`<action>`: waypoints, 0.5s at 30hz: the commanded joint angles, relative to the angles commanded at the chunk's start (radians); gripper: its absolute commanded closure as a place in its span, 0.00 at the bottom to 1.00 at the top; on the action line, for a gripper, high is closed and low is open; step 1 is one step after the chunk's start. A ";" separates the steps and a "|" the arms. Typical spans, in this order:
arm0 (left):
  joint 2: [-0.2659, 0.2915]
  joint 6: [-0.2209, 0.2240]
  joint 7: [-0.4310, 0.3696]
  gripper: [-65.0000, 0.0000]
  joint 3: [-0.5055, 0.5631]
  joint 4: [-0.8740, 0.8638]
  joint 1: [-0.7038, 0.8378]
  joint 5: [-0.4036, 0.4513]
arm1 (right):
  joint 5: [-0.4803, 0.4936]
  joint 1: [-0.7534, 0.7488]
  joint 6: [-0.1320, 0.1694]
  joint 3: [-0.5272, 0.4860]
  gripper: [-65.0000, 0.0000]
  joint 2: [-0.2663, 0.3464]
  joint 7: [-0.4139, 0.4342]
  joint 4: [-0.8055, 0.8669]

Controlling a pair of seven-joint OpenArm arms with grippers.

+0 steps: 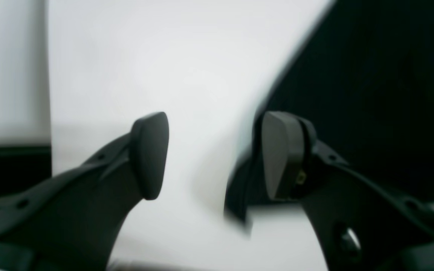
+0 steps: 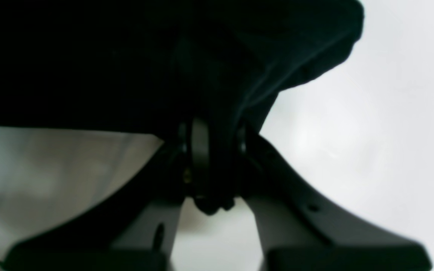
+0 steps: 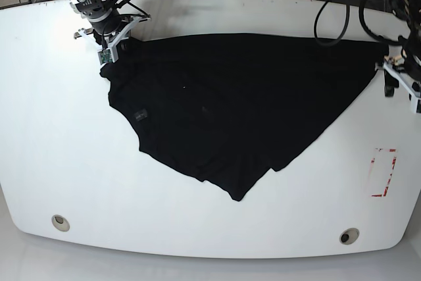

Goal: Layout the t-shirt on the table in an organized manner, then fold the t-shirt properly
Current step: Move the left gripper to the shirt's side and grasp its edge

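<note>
A black t-shirt [image 3: 230,103] is spread over the far middle of the white counter [image 3: 59,136], its straight far edge stretched between the two arms and its body tapering to a point toward the near side, so that a rough triangle is formed. In the base view the right end effector [image 3: 109,43] is seen at the far left corner of the cloth. In the right wrist view its fingers [image 2: 199,158] are clenched on a bunched fold of the t-shirt [image 2: 126,64], a small tuft of cloth protruding beneath them. The left end effector [image 3: 395,78] is placed at the far right corner of the garment, just beside the cloth's edge. In the left wrist view it is shown released, its two pads [image 1: 150,154] set well apart with bare counter [image 1: 187,67] between them; the edge of the t-shirt [image 1: 375,86] lies next to the right-hand pad, though contact cannot be judged through the blur. A red tape mark [image 3: 384,172] is seen on the counter at the right, and two round grommet holes [image 3: 60,222] are set near the near edge.
</note>
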 joint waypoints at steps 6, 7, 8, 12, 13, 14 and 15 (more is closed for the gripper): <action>0.006 0.043 0.018 0.43 0.124 -0.127 -0.144 0.049 | 0.002 0.000 0.000 -0.002 0.99 0.000 0.000 0.000; 0.008 0.051 0.018 0.43 0.150 -0.176 -0.180 0.068 | 0.002 0.000 0.000 -0.002 0.99 -0.002 0.000 0.000; 0.008 0.052 0.017 0.43 0.163 -0.203 -0.195 0.075 | 0.002 0.000 0.000 -0.002 0.99 -0.002 0.000 0.000; 0.015 0.052 -0.020 0.43 0.222 -0.336 -0.270 0.104 | 0.002 0.002 0.000 -0.002 0.99 -0.002 0.000 0.000; 0.023 0.052 -0.035 0.43 0.235 -0.371 -0.287 0.110 | 0.002 0.002 0.000 -0.002 0.99 -0.002 0.000 0.000; 0.028 0.052 -0.049 0.43 0.242 -0.399 -0.298 0.115 | 0.002 0.006 0.000 -0.002 0.99 -0.002 0.000 0.000; 0.031 0.052 -0.072 0.43 0.255 -0.443 -0.313 0.126 | 0.002 0.009 0.000 0.000 0.99 -0.002 0.000 0.000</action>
